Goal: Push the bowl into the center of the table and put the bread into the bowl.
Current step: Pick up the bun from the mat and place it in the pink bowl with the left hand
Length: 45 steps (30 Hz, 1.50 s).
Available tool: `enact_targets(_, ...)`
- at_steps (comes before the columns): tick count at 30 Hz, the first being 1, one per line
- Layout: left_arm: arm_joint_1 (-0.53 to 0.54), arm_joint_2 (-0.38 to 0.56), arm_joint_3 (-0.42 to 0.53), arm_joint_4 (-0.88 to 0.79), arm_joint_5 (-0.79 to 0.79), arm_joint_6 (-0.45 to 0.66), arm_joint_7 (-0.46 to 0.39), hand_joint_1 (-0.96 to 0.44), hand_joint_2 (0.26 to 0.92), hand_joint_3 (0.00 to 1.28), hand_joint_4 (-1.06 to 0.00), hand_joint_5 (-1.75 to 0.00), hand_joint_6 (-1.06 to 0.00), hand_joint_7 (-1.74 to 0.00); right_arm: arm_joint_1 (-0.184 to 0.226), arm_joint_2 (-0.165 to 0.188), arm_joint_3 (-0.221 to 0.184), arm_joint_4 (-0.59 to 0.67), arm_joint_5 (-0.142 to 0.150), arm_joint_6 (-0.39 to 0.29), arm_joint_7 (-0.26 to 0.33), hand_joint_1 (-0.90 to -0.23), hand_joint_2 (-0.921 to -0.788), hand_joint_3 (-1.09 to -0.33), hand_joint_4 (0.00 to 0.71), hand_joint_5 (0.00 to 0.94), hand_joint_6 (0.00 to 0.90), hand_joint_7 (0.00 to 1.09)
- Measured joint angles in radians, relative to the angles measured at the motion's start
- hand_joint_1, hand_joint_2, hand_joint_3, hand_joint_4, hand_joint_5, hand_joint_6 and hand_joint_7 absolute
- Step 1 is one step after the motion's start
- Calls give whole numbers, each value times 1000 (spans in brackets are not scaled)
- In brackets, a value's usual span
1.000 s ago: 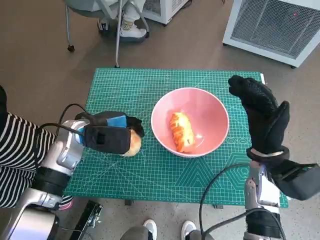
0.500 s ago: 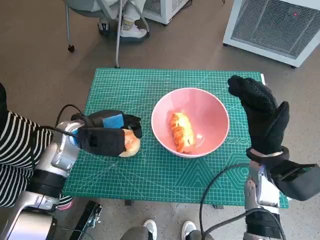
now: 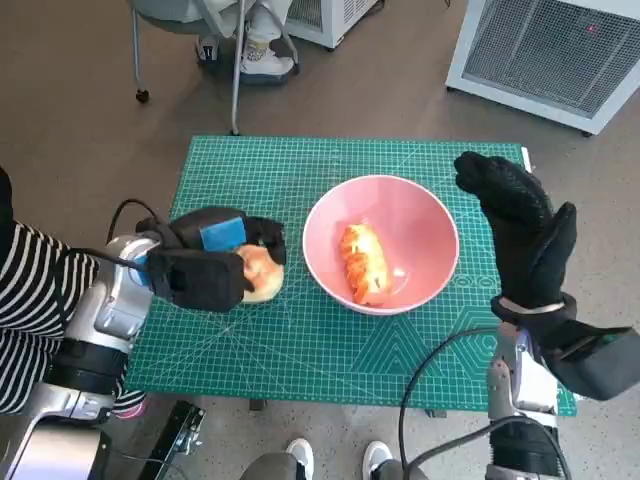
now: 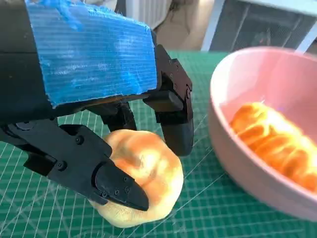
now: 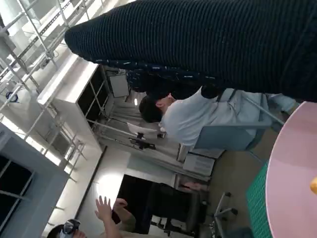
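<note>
Head view: two breads [image 3: 262, 273] [image 3: 365, 262], one bowl [image 3: 430, 225]

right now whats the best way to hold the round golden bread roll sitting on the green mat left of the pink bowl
Grip the round golden bread roll across its widest middle, coming from above and the robot's left, away from the pink bowl. Its domed, soft shape suits fingers on opposite flanks; the left hand already straddles it that way, and the bowl's wall blocks the other side.
</note>
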Motion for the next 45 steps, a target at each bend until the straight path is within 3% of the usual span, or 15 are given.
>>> enact_targets(11,-16,18,70,-152,-47,63,-16,2,880,68,-822,-1010,-660,-1151,0,4,0,0,0,0,0,-696,-921,-709,194,1,39,441)
enact_targets(22,-82,-9,88,-189,-81,66,-7,2,880,67,-826,-1006,-656,-1157,1,4,-3,-1,0,0,0,-696,-921,-709,195,1,39,443)
enact_targets(35,-229,-119,-3,-150,-37,62,20,2,877,83,-808,-1036,-651,-1152,3,9,-5,-4,0,-9,-1,-696,-921,-707,196,1,35,441)
enact_targets(37,-240,-141,-22,-127,-34,56,23,2,898,103,-740,-1109,-583,-1212,3,10,-5,-4,0,-12,-1,-696,-921,-707,196,1,34,441)
enact_targets(38,-244,-149,-30,-114,-33,51,25,72,903,122,-699,-1162,-535,-1136,3,11,-5,-3,-1,-13,-2,-696,-921,-707,196,1,34,441)
enact_targets(39,-252,-165,-43,-80,-32,36,27,63,875,129,-566,-946,-449,-826,4,11,-6,-4,-1,-15,-3,-696,-921,-707,195,1,34,441)
enact_targets(40,-255,-174,-49,-63,-32,30,29,39,869,117,-554,-808,-444,-715,5,11,-7,-4,-1,-17,-3,-696,-921,-708,195,1,34,441)
enact_targets(42,-260,-192,-64,-20,-32,11,32,-51,850,64,-479,-367,-414,-362,7,11,-8,-4,-1,-19,-4,-696,-921,-708,195,1,33,440)
enact_targets(45,-271,-221,-83,63,-32,-33,41,-129,831,24,-387,-120,-385,-155,12,11,-10,-6,-1,-21,-9,-696,-921,-708,195,1,33,440)
